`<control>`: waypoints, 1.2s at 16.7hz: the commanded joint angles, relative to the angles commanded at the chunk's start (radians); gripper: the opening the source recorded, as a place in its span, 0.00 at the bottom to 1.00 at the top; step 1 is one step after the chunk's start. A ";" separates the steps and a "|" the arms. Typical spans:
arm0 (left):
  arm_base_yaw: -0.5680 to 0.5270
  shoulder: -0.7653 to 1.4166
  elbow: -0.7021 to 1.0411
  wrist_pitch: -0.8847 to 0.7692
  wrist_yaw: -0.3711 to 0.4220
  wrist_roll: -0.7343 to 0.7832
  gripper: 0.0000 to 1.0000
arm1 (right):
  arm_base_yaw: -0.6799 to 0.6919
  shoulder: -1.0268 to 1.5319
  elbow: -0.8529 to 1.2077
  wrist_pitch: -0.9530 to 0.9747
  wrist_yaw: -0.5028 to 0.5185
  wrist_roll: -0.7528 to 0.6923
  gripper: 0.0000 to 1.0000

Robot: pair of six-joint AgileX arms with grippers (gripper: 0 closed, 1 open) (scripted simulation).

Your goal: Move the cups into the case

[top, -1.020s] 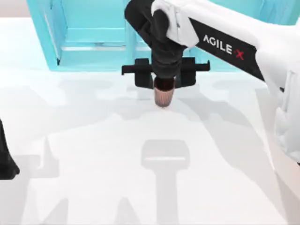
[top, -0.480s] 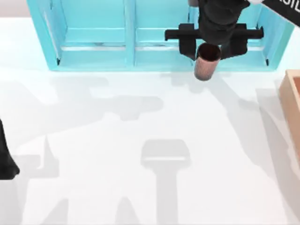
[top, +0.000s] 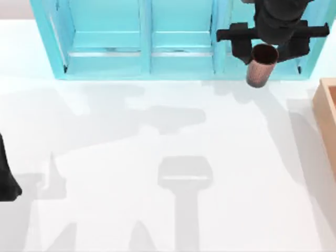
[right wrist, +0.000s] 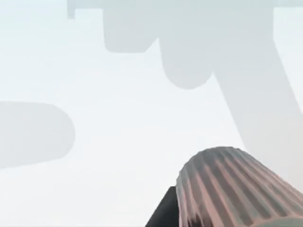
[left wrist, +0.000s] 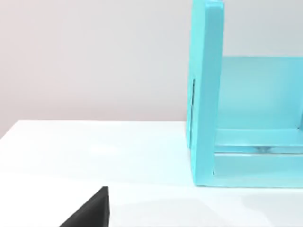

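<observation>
Cup (top: 260,68) first — the reddish-brown ribbed one hangs in the air at the far right of the surface (top: 157,157), pinched near its rim by the right tool (top: 265,50). It sits tilted, its dark mouth facing up toward the overhead camera, just in front of the turquoise case (top: 142,52) and over that case's right-hand compartment edge. The right wrist camera catches the ribbed wall of the cup (right wrist: 232,189) close up, with white surface beneath. A wooden box edge (top: 326,121) shows at the right border. The left arm (top: 6,178) sits parked at the left edge — whether its tool is spread or pressed together, I cannot tell.
</observation>
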 joint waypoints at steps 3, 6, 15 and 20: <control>0.000 0.000 0.000 0.000 0.000 0.000 1.00 | -0.159 -0.124 -0.137 -0.009 -0.030 -0.166 0.00; 0.000 0.000 0.000 0.000 0.000 0.000 1.00 | -0.363 -0.274 -0.301 -0.015 -0.071 -0.360 0.00; 0.000 0.000 0.000 0.000 0.000 0.000 1.00 | -0.695 -0.548 -0.592 -0.021 -0.152 -0.677 0.00; 0.000 0.000 0.000 0.000 0.000 0.000 1.00 | -0.692 -0.543 -0.601 -0.006 -0.150 -0.674 0.00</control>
